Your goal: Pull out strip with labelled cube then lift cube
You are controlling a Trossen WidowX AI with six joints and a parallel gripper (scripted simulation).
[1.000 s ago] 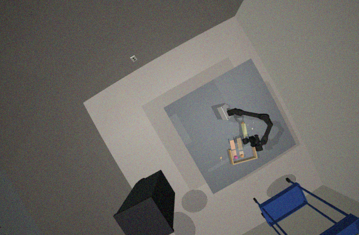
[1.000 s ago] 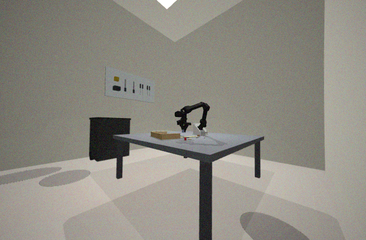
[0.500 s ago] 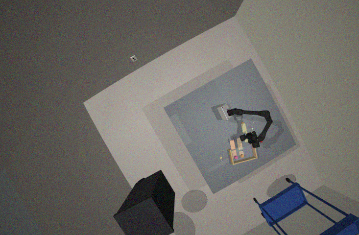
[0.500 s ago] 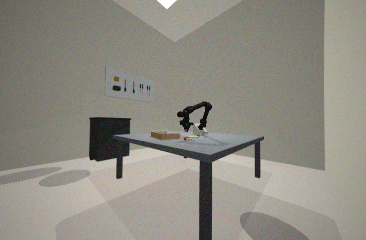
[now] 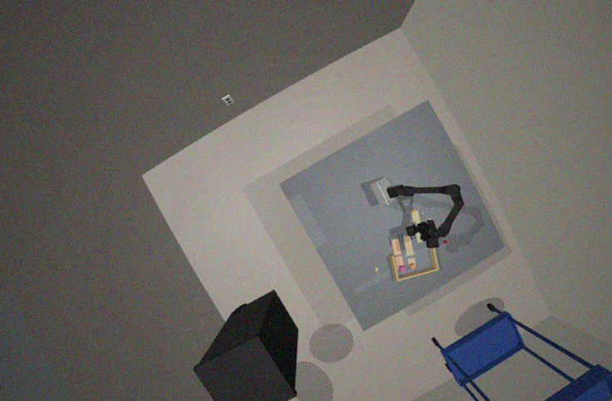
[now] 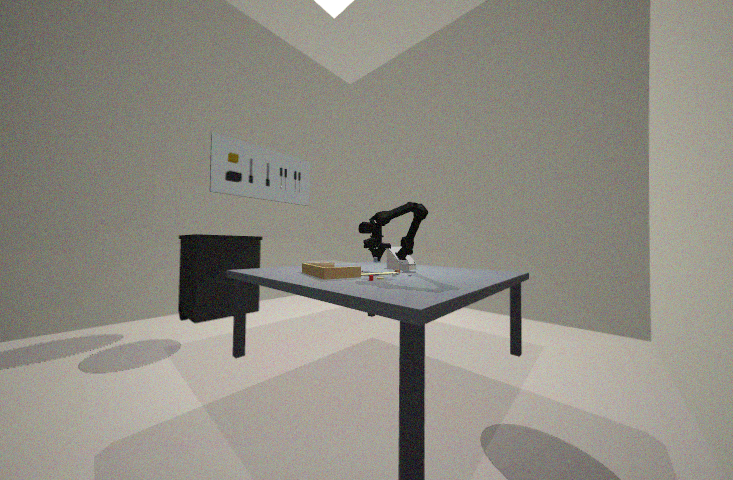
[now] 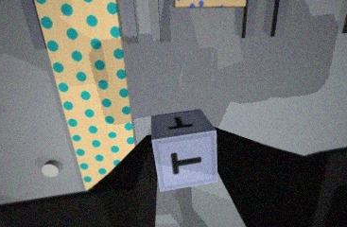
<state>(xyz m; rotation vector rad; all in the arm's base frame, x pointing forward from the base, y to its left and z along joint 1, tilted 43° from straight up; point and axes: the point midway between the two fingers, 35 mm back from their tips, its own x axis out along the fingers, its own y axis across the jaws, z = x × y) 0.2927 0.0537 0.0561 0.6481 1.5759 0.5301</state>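
Observation:
My gripper (image 6: 376, 257) (image 7: 180, 137) is shut on a pale lavender cube (image 7: 187, 163) marked with a black T. It holds the cube above the table. A yellow strip with teal dots (image 5: 415, 215) (image 7: 88, 95) lies flat on the table, left of the cube in the wrist view. A blue-dotted strip (image 5: 408, 246) (image 7: 210, 3) shows only its end at the top of the wrist view. A salmon strip (image 5: 396, 246) lies beside it in the top view. Farther pieces of both colours show beyond a grey gap, with a magenta cube (image 5: 402, 267) and an orange cube (image 5: 412, 266).
A low wooden frame (image 5: 418, 274) (image 6: 341, 273) surrounds the far pieces. A small red object (image 5: 445, 241) (image 6: 371, 277) lies beside it. A small white cylinder (image 7: 50, 170) stands left of the teal-dotted strip. A small orange object (image 5: 376, 269) lies outside the frame.

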